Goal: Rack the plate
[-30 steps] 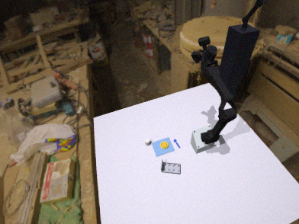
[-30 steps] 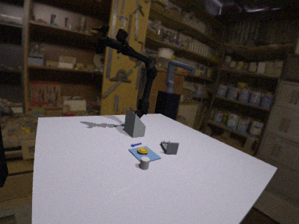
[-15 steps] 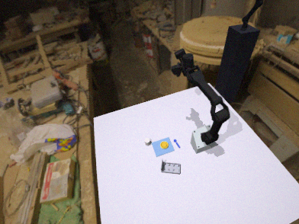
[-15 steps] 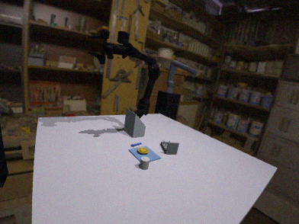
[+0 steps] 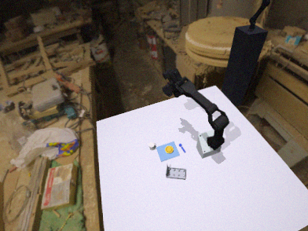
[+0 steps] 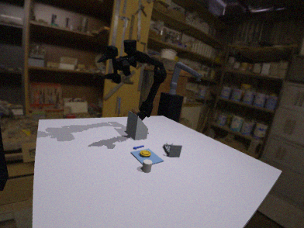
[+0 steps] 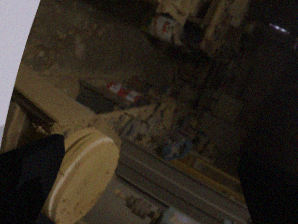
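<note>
The yellow plate (image 5: 169, 149) (image 6: 145, 153) lies flat on the blue square mat (image 5: 161, 155) (image 6: 157, 159). The small grey dish rack (image 5: 176, 173) (image 6: 176, 151) stands on the white table beside the mat, with a raised panel at one end; no plate shows in it. My gripper (image 5: 166, 83) (image 6: 106, 68) (image 7: 153, 153) is open, with nothing between its fingers. It is raised high above the table, far from the plate and the rack. In the wrist view the dark fingers stand wide apart, and neither plate nor rack shows.
A white cup (image 5: 152, 146) (image 6: 146, 166) stands beside the mat, and a small blue spoon-like thing (image 5: 182, 148) (image 6: 138, 147) lies on its other side. The grey block (image 5: 203, 148) (image 6: 136, 129) stands at my arm's base. A tall dark pedestal (image 5: 243, 59) is beyond the table edge.
</note>
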